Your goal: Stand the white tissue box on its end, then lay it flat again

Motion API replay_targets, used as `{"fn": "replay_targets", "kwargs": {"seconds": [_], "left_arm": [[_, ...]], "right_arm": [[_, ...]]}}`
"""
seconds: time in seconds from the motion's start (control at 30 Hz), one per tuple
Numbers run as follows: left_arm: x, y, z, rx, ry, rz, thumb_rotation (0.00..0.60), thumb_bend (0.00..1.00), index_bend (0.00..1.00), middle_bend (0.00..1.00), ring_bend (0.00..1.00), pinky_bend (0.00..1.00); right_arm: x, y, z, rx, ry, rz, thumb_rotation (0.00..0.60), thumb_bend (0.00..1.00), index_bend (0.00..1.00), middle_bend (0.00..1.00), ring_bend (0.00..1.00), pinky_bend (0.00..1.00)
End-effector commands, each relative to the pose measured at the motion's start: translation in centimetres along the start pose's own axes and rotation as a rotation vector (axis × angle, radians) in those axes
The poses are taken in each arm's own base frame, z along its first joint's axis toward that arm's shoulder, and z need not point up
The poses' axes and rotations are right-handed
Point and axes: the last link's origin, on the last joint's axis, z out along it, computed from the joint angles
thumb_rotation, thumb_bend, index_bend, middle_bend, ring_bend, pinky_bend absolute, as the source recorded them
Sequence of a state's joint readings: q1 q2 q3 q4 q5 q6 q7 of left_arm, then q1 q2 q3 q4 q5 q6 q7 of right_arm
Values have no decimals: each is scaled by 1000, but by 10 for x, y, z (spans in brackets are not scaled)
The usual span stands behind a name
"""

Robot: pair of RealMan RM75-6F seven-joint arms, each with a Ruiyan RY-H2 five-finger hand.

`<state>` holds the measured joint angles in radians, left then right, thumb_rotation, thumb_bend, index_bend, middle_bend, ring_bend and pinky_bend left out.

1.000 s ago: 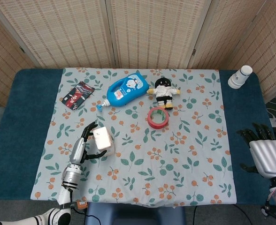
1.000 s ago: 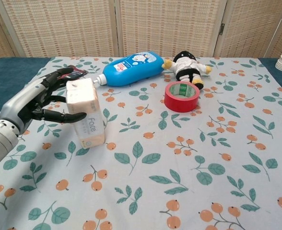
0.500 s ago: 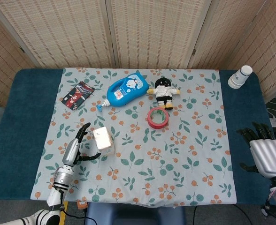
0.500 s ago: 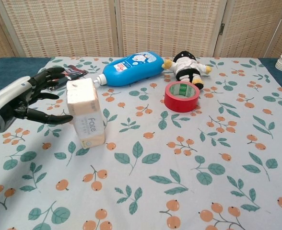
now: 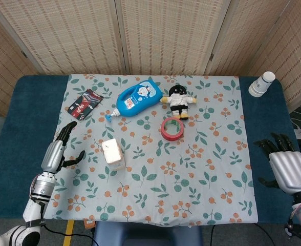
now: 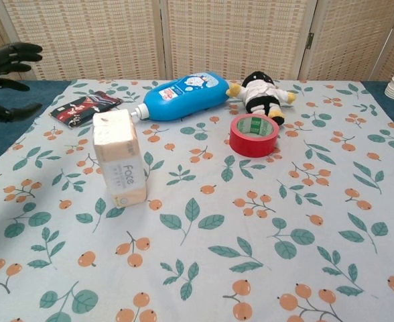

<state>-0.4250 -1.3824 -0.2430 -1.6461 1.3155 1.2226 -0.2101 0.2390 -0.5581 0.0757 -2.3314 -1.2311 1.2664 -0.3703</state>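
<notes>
The white tissue box (image 5: 113, 154) (image 6: 119, 157) stands upright on its end on the floral cloth, left of the middle, with nothing touching it. My left hand (image 5: 57, 150) (image 6: 4, 79) hovers well to the left of the box, fingers spread and empty. My right hand (image 5: 288, 168) hovers open over the table's right end, far from the box; the chest view does not show it.
Behind the box lie a blue bottle (image 5: 135, 99) (image 6: 182, 95), a small plush doll (image 5: 178, 100) (image 6: 262, 94) and a red tape roll (image 5: 171, 128) (image 6: 254, 135). A dark snack packet (image 5: 85, 103) (image 6: 84, 108) lies at the back left. A white cup stack (image 5: 262, 83) stands at the back right corner.
My left hand has let go of the tissue box and drawn away to the left. The box stays standing on its end. The right hand has barely moved.
</notes>
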Motion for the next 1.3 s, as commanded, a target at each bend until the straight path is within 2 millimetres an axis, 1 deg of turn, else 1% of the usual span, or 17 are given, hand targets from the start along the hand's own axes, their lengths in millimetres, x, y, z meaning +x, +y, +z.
{"fn": "replay_targets", "kwargs": {"seconds": [0.03,0.1,0.13,0.17,0.2,0.23,0.27,0.33,0.43,0.5,0.57,0.67,0.73,0.87,1.07,1.17,1.3], "left_arm": [[22,22,10,-47,-16,82,600,227,0,4,0,157],[35,34,17,-65,-13,155,600,229,26,85,5,189],[41,40,21,-58,-14,196,600,238,66,166,36,222],[45,45,24,-45,-18,220,600,248,109,239,91,264],[48,51,25,-26,-28,246,600,257,139,276,143,298],[49,57,27,-9,-45,270,600,263,157,292,189,327],[49,67,27,6,-75,294,600,263,167,293,206,339],[45,84,26,10,-132,349,600,240,163,280,218,363],[33,105,24,-25,-199,458,600,188,104,236,230,403],[25,116,23,-35,-231,497,600,164,48,181,188,371],[17,129,22,-24,-254,517,600,157,17,149,125,325],[8,148,19,24,-301,599,600,158,2,112,62,280],[2,161,19,64,-336,664,600,160,0,64,21,249],[-15,178,23,123,-369,733,600,158,0,18,0,221],[-45,180,23,212,-413,744,600,151,0,16,0,219],[-56,178,21,232,-419,747,600,149,0,23,0,219],[-65,179,23,242,-403,734,600,151,0,33,2,225]], "right_arm": [[1,1,0,-4,3,2,600,54,206,180,0,20],[1,2,0,-6,3,5,600,54,206,180,0,20],[2,2,0,-6,3,5,600,54,206,180,0,20],[2,2,0,-6,3,5,600,54,206,180,0,20],[2,2,0,-6,3,5,600,54,206,180,0,20],[1,2,0,-6,2,5,600,54,206,180,0,20],[1,2,0,-6,0,5,600,54,206,180,0,20],[1,2,1,-5,-4,2,600,54,206,180,0,20],[0,2,1,-8,-8,-1,600,54,206,180,0,20],[0,2,1,-10,-8,-1,600,54,206,180,0,20],[0,2,1,-13,-7,-1,600,54,206,180,0,20],[0,3,1,-19,-2,-5,600,54,206,180,0,20],[0,4,2,-20,-2,-7,600,54,206,180,0,20],[0,3,2,-20,-4,-7,600,54,206,180,0,20],[2,4,1,-20,3,2,600,54,206,180,0,20],[3,5,1,-22,3,4,600,54,206,180,0,20],[3,6,1,-25,1,6,600,54,206,180,0,20]]}}
